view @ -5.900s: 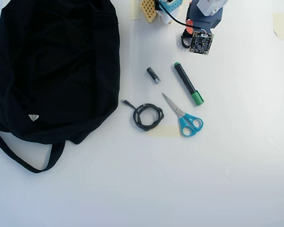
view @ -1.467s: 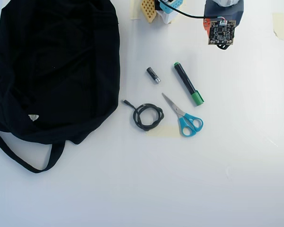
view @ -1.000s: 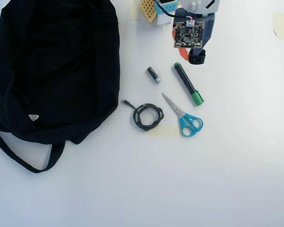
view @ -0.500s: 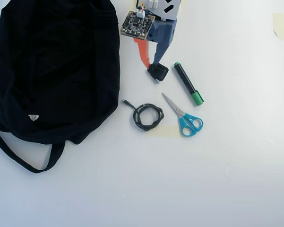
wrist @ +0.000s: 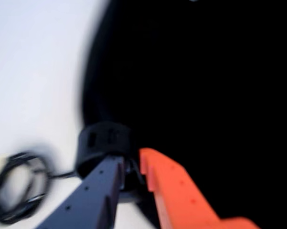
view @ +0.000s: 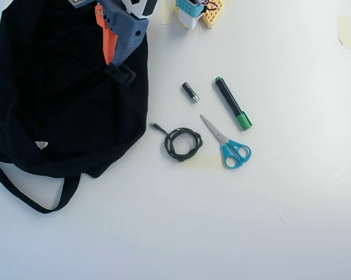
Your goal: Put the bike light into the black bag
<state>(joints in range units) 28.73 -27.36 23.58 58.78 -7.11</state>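
The gripper [view: 118,67] is closed on the light [view: 121,74], which is held over the bag [view: 47,87] near its right edge in the overhead view, presumably for release inside. In the wrist view the light [wrist: 102,145] is clamped between the jaws against the black fabric. A coiled cable [view: 184,143], scissors [view: 228,146], marker [view: 233,103] and small cylinder [view: 190,92] lie on the desk [view: 251,221] to the right, well apart. No obstruction is seen.

wrist view: close, along gripper [wrist: 132,174] toward black bag [wrist: 205,95]. overhead view: straight down, far; shares black bag [view: 52,99].
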